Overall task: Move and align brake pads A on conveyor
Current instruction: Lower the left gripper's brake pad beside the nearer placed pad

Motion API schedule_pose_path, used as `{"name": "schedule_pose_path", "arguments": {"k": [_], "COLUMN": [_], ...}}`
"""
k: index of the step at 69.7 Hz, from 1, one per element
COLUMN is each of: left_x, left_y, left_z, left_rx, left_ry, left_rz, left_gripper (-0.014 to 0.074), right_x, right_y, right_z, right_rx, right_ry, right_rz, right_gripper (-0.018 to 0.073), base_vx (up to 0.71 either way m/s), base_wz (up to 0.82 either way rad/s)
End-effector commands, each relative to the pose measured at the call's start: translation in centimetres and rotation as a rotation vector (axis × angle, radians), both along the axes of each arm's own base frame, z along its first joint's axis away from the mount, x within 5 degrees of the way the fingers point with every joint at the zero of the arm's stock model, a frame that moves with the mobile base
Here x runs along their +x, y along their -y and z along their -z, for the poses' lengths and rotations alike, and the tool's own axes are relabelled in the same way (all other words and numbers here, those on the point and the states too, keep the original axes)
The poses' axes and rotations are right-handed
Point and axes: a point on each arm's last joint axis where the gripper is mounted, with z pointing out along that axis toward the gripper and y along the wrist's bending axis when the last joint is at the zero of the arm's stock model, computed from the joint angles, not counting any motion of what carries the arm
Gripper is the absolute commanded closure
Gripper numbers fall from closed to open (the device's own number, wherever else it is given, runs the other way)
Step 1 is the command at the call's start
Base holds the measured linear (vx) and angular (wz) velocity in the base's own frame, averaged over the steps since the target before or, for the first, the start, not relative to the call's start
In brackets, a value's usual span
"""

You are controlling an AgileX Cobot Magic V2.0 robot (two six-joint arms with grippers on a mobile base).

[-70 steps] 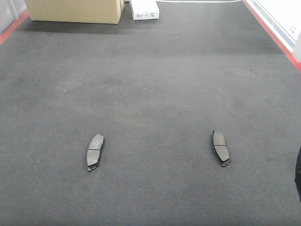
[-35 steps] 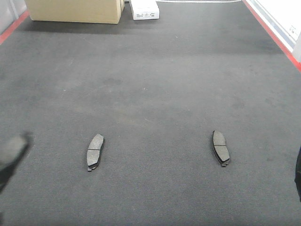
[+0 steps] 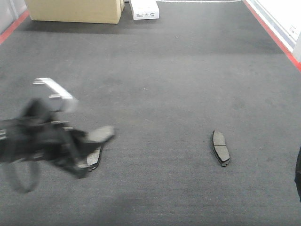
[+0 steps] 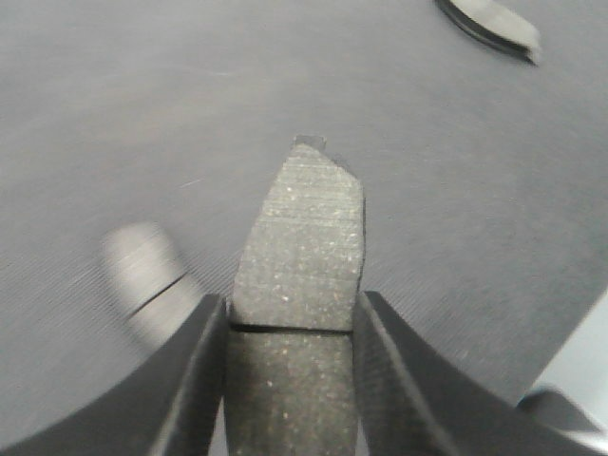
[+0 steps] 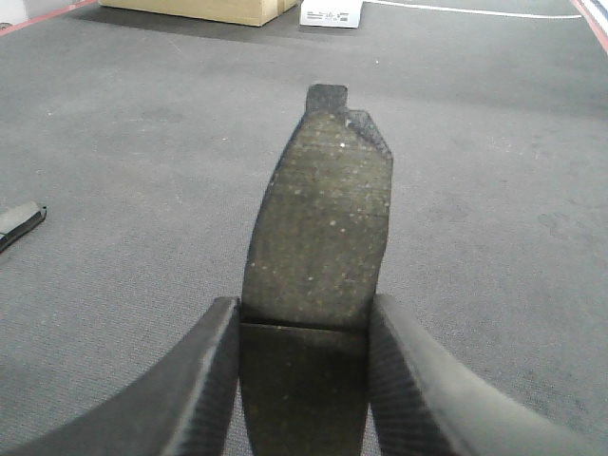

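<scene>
Pads in both grippers: the left gripper [image 4: 290, 323] is clamped on a brake pad [image 4: 302, 252] well above the conveyor [image 3: 164, 84], with what looks like the near-left pad [image 3: 94, 158] below it, though blur makes that uncertain. The right gripper [image 5: 304, 337] grips another pad [image 5: 321, 223]. Far-right pad [image 3: 220, 148] lies well apart. Best lower flat, long edges parallel to the neighbour, then release.

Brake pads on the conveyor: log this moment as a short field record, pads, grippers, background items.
pads lying on conveyor: two, left pad partly hidden by the arm, right pad
left gripper: shut on a third pad, well above the left pad
right gripper: shut on a fourth pad
far end: cardboard box, white box
</scene>
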Motion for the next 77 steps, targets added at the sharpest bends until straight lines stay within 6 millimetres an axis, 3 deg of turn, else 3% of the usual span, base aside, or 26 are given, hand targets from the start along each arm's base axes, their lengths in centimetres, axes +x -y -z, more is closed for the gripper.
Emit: {"name": "schedule_pose_path", "arguments": {"k": [1,16,29,39,52,62,77], "left_x": [1.6,4.0,7.0,9.5,11.8,12.6,12.6], "left_y": [2.6,7.6,10.3,11.3,11.7,12.0,12.4], "left_z": [-1.5,-0.5,0.5,1.6,3.8,4.1,4.4], "left_rx": [-0.046,-0.071,-0.218,-0.234,-0.133,-0.154,-0.19], "left_ry": [0.061,-0.002,-0.186,-0.26,-0.359,-0.413,-0.415], "left_rz": [0.03,0.078,-0.125,-0.271,-0.449,-0.589,-0.644], "left_gripper": [0.0482,0.0478,0.0475,0.0475,0.0475,0.046,0.0439], "right_x": [0.1,0.1,0.1,0.1,0.1,0.1,0.1], "right_y": [-0.2,-0.2,-0.2,-0.2,-0.2,-0.2,-0.2], "right_z": [-1.8,-1.8,-1.8,-1.8,-1.8,-1.8,-1.8], "right_rx": [0.015,0.015,0.015,0.015,0.015,0.015,0.015], "right_ry": [0.119,0.119,0.119,0.119,0.119,0.119,0.119], "right_rz": [-0.024,-0.024,-0.024,-0.024,-0.024,-0.024,-0.024], "right_gripper": [0.0448,0.0448,0.0448,0.0448,0.0448,0.0448,0.0448], "base_vx": [0.0,0.0,0.0,0.0,0.0,0.0,0.0], "base_wz": [0.0,0.0,0.0,0.0,0.0,0.0,0.0]}}
